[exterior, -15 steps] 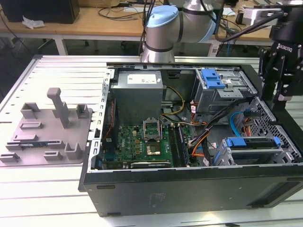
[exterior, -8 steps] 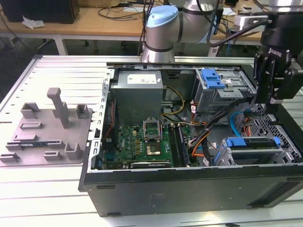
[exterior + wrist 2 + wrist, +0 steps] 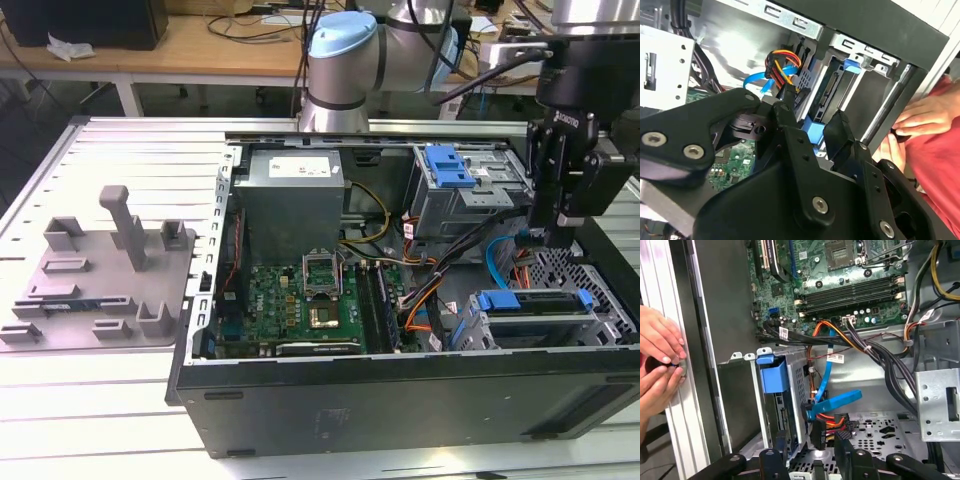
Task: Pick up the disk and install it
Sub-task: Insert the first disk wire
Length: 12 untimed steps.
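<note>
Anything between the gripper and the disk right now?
Nothing solid. The open gripper hangs over the end of the disk, which stands on edge in the drive cage. Closest clutter: the blue data cable and black power plug beside that cage, the plug lying in line between the fingers in the first wrist view.

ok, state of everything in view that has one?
disk: slotted into the drive cage, blue bracket showing
gripper: open, holding nothing, over the cage
PC case: lying on its side, side panel off
person's hands: outside the case, holding a small dark object
</note>
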Tool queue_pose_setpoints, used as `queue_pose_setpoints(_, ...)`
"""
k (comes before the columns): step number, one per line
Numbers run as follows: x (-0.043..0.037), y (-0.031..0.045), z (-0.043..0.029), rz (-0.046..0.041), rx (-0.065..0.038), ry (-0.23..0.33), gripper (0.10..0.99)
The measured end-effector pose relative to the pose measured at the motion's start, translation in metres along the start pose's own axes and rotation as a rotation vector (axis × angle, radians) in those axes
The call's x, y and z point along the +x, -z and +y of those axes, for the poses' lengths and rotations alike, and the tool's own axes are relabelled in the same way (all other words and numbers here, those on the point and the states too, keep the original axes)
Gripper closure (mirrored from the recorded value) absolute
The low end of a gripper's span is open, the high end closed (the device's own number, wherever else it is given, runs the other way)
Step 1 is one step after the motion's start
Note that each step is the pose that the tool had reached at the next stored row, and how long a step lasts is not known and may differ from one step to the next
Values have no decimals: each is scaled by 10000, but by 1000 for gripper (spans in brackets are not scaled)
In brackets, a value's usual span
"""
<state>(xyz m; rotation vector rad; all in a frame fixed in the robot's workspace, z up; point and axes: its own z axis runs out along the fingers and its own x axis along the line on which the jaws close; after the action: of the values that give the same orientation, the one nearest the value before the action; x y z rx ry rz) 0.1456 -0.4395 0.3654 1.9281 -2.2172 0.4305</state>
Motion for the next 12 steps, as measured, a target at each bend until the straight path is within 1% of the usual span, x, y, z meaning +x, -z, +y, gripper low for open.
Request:
queue_pose_setpoints(2, -27, 4, 4, 156, 55, -1, 596)
queue_pose_setpoints(3, -39, 7, 6, 220, 76, -1, 671)
queue_pose_setpoints(6, -107, 8, 17, 377, 115, 3, 671)
queue_pose_setpoints(8, -135, 5, 22, 437, 126, 3, 671)
queue_pose_setpoints(9, -150, -1, 28, 485, 133, -3, 671)
queue_pose_setpoints(12, -162, -21, 43, 566, 142, -69, 671)
